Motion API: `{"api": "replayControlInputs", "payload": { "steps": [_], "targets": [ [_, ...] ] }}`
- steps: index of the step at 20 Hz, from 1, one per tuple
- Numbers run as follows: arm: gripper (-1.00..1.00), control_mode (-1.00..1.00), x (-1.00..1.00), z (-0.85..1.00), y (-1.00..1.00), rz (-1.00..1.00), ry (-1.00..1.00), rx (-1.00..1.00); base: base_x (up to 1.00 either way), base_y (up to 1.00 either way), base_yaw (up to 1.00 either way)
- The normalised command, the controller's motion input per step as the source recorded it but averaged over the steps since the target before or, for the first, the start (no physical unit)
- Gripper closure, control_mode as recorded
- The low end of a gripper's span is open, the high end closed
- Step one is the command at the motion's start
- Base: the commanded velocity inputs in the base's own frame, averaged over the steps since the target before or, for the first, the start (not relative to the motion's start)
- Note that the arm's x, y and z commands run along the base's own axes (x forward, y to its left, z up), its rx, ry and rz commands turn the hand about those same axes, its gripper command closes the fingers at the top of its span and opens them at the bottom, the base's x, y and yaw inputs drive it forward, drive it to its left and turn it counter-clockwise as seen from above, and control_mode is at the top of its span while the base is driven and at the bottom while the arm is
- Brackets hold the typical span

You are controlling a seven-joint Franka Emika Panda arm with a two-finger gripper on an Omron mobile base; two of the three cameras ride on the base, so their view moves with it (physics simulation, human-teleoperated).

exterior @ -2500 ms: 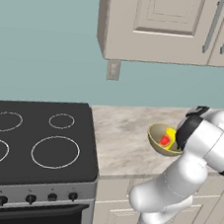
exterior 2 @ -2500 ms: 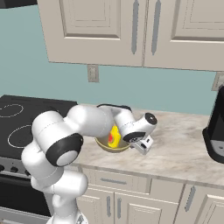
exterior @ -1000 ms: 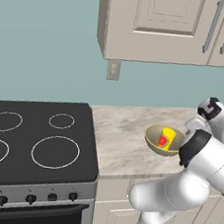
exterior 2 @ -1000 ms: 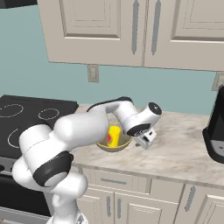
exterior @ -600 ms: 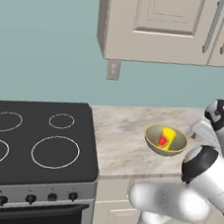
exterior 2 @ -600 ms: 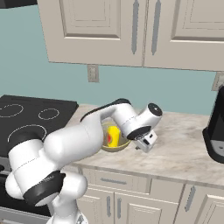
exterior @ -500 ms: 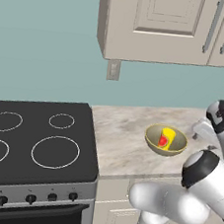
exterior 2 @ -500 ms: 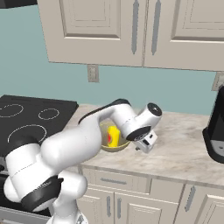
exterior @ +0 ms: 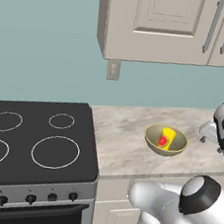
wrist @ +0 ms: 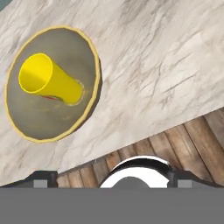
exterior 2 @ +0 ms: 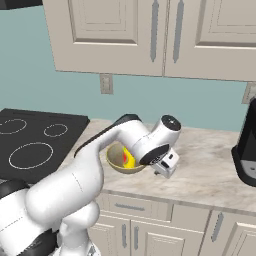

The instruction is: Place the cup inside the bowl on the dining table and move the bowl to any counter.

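Setting: we see a simulated kitchen with a counter (exterior: 125,145) of beige marble-look stone over cream cabinets, set against a teal wall, and a black stovetop (exterior: 31,139) at its left end.
Bowl: the bowl (exterior: 166,140) sits flat on the counter, near the front edge, to the right of the stovetop; its olive-tan body and paler rim show clearly in the hand view (wrist: 52,83).
Cup: the cup (exterior: 166,138), yellow with a red patch, stands inside the bowl, leaning a little toward one side.
Gripper: our gripper (exterior 2: 165,165) hangs just beside the bowl, to its right and apart from it, with nothing between the tips.
Fingers: spread wide, holding nothing; in the hand view only the two dark tips rise at the lower corners, well apart.
Other things: a dark appliance (exterior 2: 247,145) stands at the far right of the counter, well away from the bowl.
Progress: we judge both parts done, since the cup is in the bowl and the bowl rests on a counter, released.
Left to do: as far as we can judge, only drawing the arm clear without nudging the bowl.
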Motion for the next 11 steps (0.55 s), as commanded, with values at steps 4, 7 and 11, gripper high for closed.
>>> {"api": "replayControlInputs", "payload": {
  "steps": [4, 7, 11],
  "targets": [
    [-1.00, -1.00, -0.50, 0.44, 0.05, 0.00, 0.00, -0.05, 0.00, 0.00, 0.00],
    [-1.00, -1.00, -0.50, 0.39, 0.08, 0.00, 0.00, -0.05, 0.00, 0.00, 0.00],
    [-1.00, -1.00, -0.48, 0.34, 0.11, 0.00, 0.00, -0.04, 0.00, 0.00, 0.00]
  ]
}}
